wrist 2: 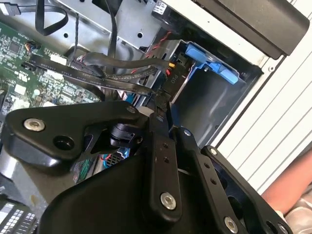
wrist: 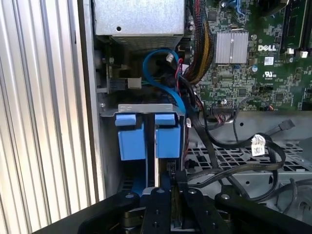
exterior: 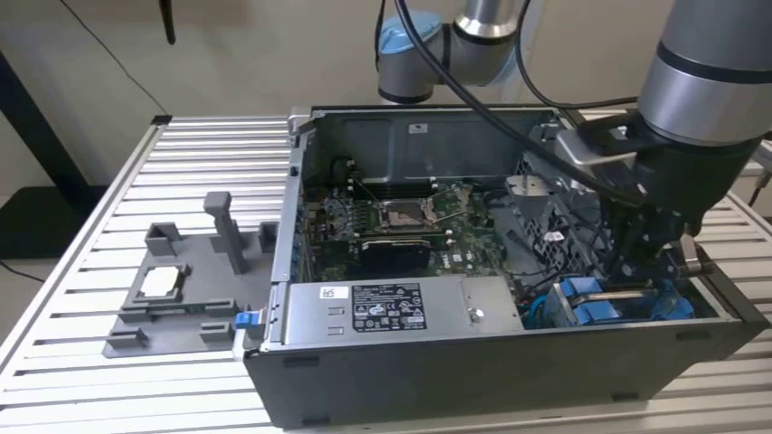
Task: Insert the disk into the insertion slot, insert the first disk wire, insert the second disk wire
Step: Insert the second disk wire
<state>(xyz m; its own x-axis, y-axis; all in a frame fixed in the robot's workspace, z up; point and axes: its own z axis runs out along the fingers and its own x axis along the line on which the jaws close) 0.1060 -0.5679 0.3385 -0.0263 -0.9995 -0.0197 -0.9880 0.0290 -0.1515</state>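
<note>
The gripper [exterior: 630,271] reaches down into the open computer case at its front corner, on the exterior view's right. It hangs just above the insertion slot [exterior: 603,306], a grey cage with blue plastic parts. Two blue carrier pieces [wrist: 131,136] [wrist: 168,136] stand side by side in the cage [wrist: 146,108]. The disk's silver body is hidden. In both wrist views the gripper [wrist 2: 163,108] [wrist: 174,187] is shut on the black connector of a disk wire [wrist 2: 122,80], right at the cage's edge. A blue handle [wrist 2: 214,66] sticks out of the cage.
A grey power-supply box [exterior: 399,307] lies beside the slot. Behind it is the motherboard [exterior: 399,221]. Loose black cables [wrist: 234,146] and a blue cable [wrist: 163,73] crowd the bay. On the exterior view's left a grey fixture with posts [exterior: 181,289] sits on the slatted table. A person's arm [wrist 2: 292,195] is nearby.
</note>
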